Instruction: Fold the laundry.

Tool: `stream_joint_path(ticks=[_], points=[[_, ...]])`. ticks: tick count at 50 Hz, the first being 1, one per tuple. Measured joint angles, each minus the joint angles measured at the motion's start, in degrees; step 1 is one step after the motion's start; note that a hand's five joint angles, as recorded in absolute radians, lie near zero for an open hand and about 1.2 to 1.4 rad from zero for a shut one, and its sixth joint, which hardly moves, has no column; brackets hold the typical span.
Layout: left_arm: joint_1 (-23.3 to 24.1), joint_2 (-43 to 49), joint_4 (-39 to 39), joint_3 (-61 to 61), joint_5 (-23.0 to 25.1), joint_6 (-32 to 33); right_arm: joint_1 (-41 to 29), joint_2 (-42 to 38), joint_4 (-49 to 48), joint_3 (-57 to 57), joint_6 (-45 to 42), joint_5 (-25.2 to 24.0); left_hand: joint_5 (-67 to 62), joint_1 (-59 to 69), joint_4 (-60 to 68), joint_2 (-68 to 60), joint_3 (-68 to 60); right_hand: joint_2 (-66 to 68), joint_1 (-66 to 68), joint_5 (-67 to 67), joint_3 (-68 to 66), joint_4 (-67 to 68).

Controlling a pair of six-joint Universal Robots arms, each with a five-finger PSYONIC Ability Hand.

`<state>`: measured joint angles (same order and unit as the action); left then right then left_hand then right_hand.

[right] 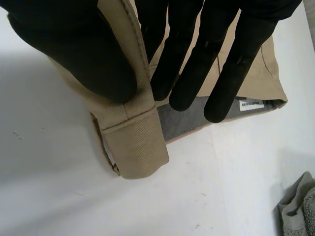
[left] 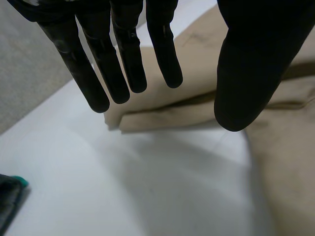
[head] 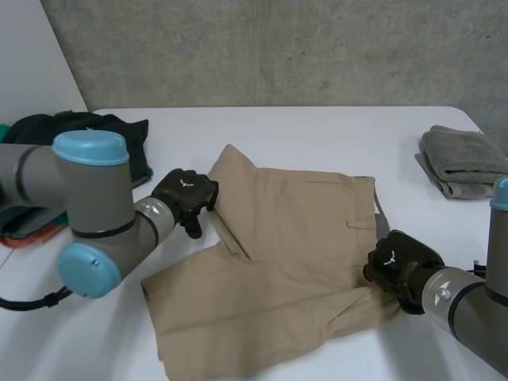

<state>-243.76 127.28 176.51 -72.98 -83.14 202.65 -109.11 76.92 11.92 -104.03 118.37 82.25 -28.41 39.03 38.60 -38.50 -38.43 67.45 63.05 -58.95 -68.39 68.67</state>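
Khaki shorts (head: 294, 246) lie spread on the white table (head: 317, 127), waistband towards my right arm, one leg edge folded over at the left. My left hand (head: 184, 197) hovers at that folded left edge, open; in the left wrist view its fingers (left: 113, 64) are straight and apart from the thumb, with the shorts' folded edge (left: 162, 115) just past the fingertips. My right hand (head: 401, 266) is at the waistband end. In the right wrist view its thumb (right: 74, 49) and fingers pinch the waistband (right: 138, 142) and lift it a little off the table.
A pile of dark clothes (head: 79, 131) lies at the table's far left, with a dark item's edge (left: 7, 196) near my left hand. A folded grey towel (head: 464, 159) rests at the right edge, its corner (right: 298, 211) showing beyond the waistband.
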Motion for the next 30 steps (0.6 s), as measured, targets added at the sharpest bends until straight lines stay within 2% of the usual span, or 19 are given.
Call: stream_joint_path(ticks=[8,13,19,30], points=[[-0.3,7.1,-1.5,7.5,-0.1,0.1,0.2,-0.5,-1.2,-0.1,1.0,-0.6,-0.2,-0.3,0.1,-0.1,-0.2,0.0,0.0,0.0,0.0,0.0],[0.1,10.0,-1.5,11.2,-0.1,0.1,0.2,-1.1,-1.9,-0.1,1.4,-1.0,4.0,-3.8,-4.0,3.7,3.6,0.0,0.0,0.0,0.0,0.0],[2.1,12.4,-0.6,16.2,0.4,0.0,0.2,-1.8,-2.8,-0.2,1.5,-1.1,8.2,-7.3,-7.9,7.3,7.0,0.0,0.0,-0.1,0.0,0.0],[6.3,15.8,1.7,21.9,2.1,-0.1,0.3,-3.1,-3.1,-0.2,1.5,-1.1,8.4,-7.3,-8.3,7.5,7.2,0.0,0.0,-0.1,0.0,0.0]])
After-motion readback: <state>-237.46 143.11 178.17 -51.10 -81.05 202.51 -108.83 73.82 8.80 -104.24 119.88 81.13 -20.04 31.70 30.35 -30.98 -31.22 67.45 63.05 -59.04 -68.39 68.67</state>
